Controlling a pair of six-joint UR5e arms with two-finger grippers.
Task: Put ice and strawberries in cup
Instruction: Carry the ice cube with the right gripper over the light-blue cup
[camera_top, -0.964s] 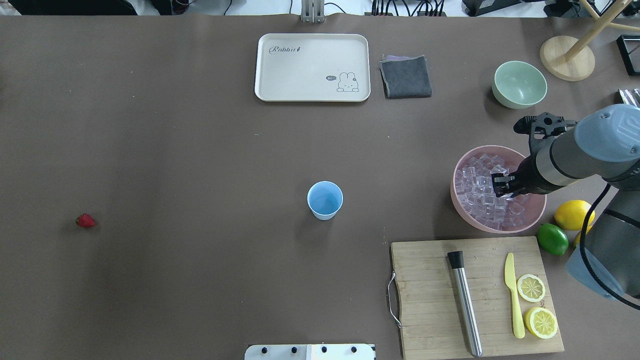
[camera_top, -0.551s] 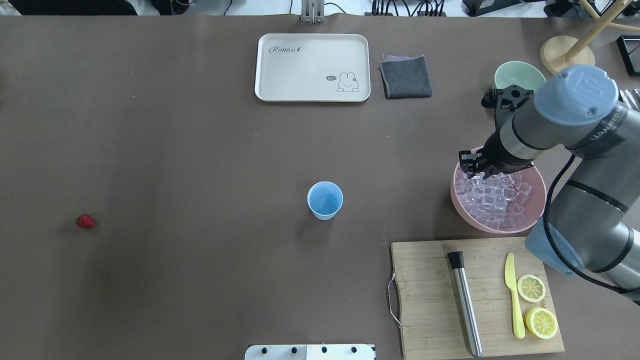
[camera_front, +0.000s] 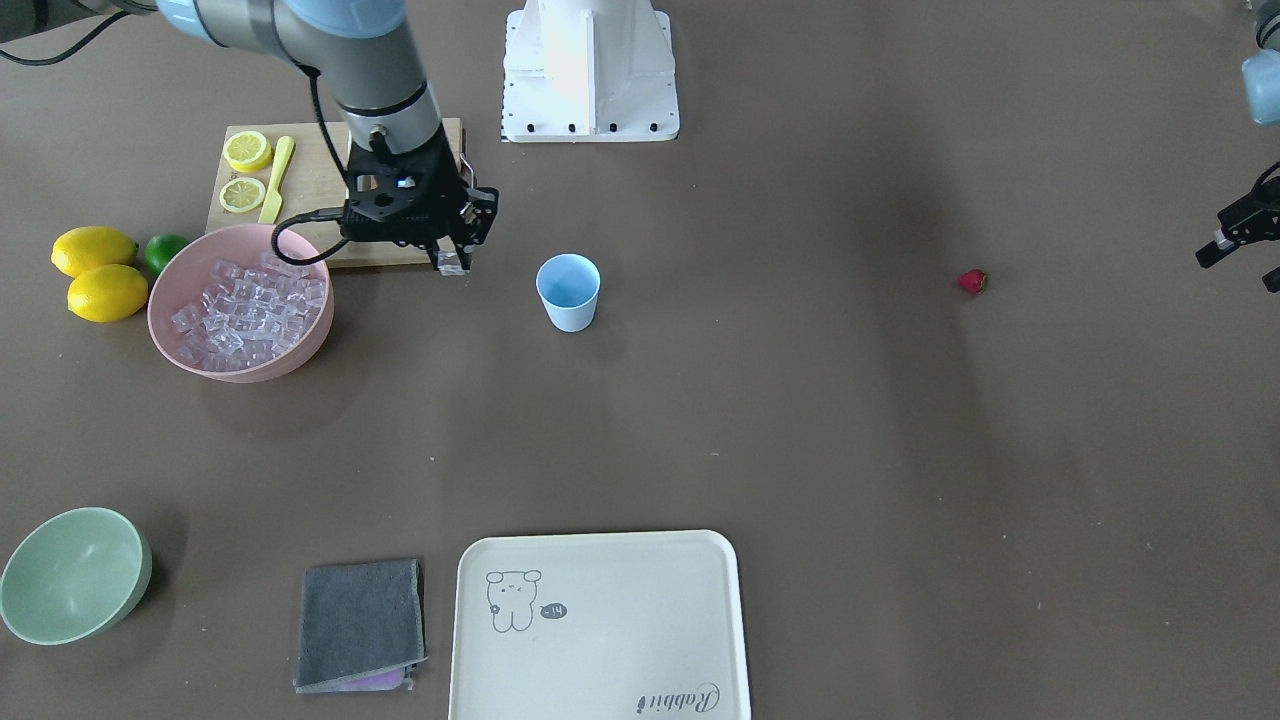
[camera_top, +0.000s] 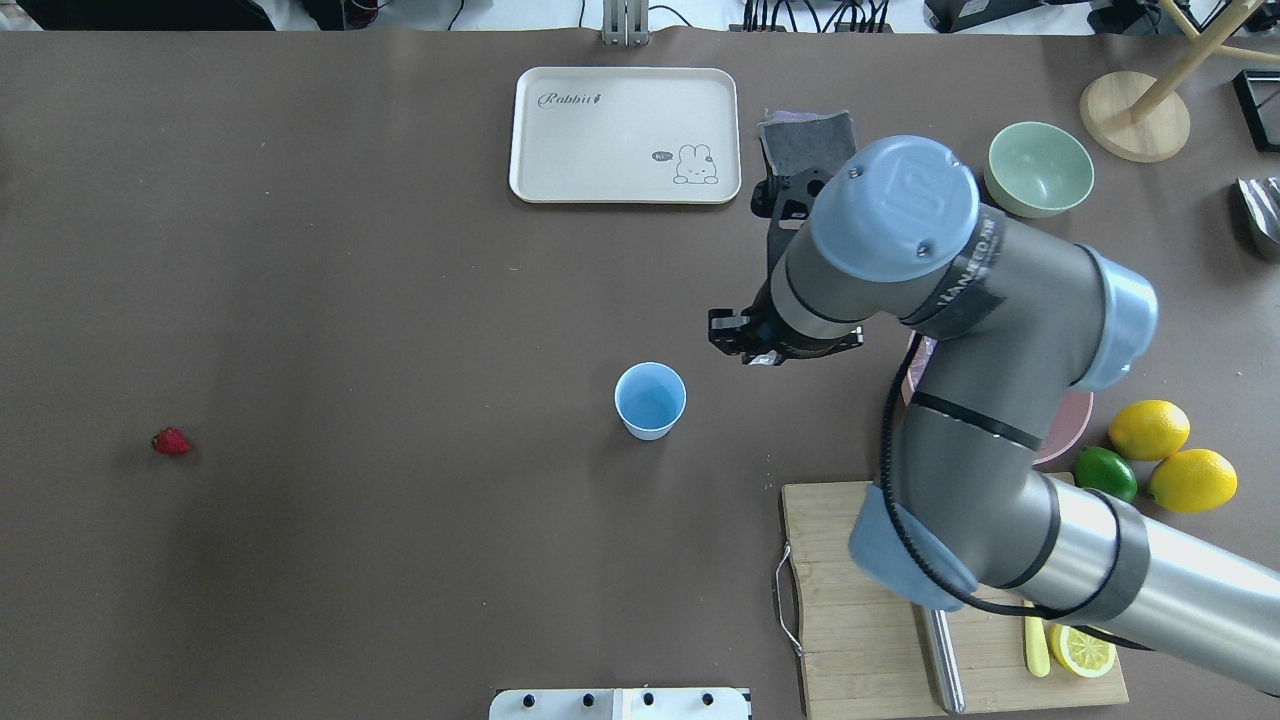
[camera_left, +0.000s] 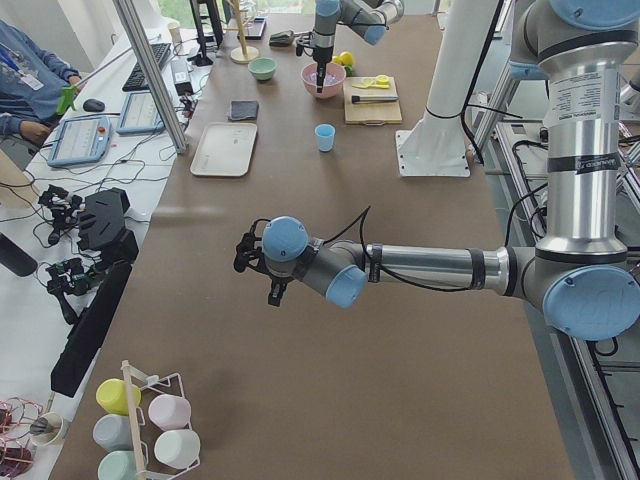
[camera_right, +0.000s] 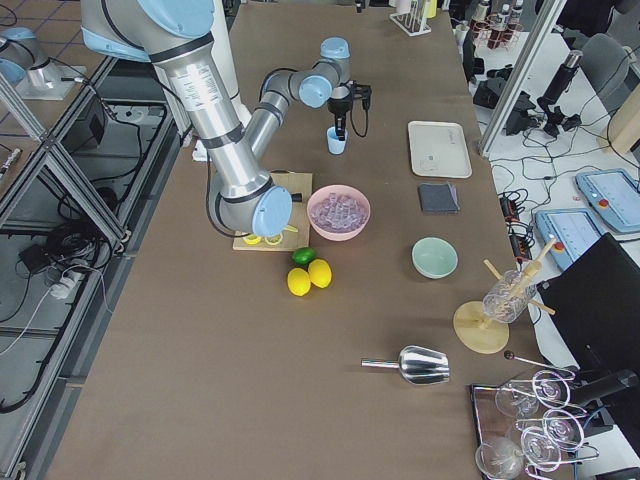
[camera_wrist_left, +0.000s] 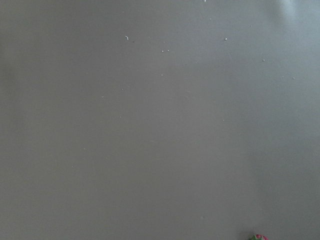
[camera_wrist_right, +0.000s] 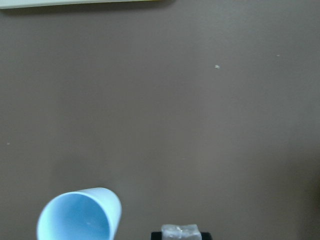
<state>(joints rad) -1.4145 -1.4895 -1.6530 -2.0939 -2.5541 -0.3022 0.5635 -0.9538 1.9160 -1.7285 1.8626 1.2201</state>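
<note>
The light-blue cup (camera_top: 650, 400) stands upright mid-table; it also shows in the front view (camera_front: 568, 290) and in the right wrist view (camera_wrist_right: 80, 216). My right gripper (camera_front: 452, 260) is shut on one clear ice cube (camera_wrist_right: 181, 232) and hangs above the table between the pink bowl and the cup, short of the cup. In the overhead view the right gripper (camera_top: 752, 350) is up and right of the cup. More ice (camera_front: 245, 305) fills the pink bowl (camera_front: 160, 300). The strawberry (camera_top: 171, 441) lies far left on the table. My left gripper (camera_front: 1238, 272) is open, high above the table, well left of the strawberry (camera_front: 972, 281).
A cutting board (camera_front: 310, 190) with lemon slices and a yellow knife lies at the near edge. Two lemons (camera_top: 1150, 428) and a lime lie by the bowl. A cream tray (camera_top: 625, 135), a grey cloth (camera_front: 360, 622) and a green bowl (camera_top: 1040, 168) stand at the far edge.
My right gripper has risen out of the pink bowl with an ice cube and moved left across the table toward the cup. Cup and strawberry have not moved.
</note>
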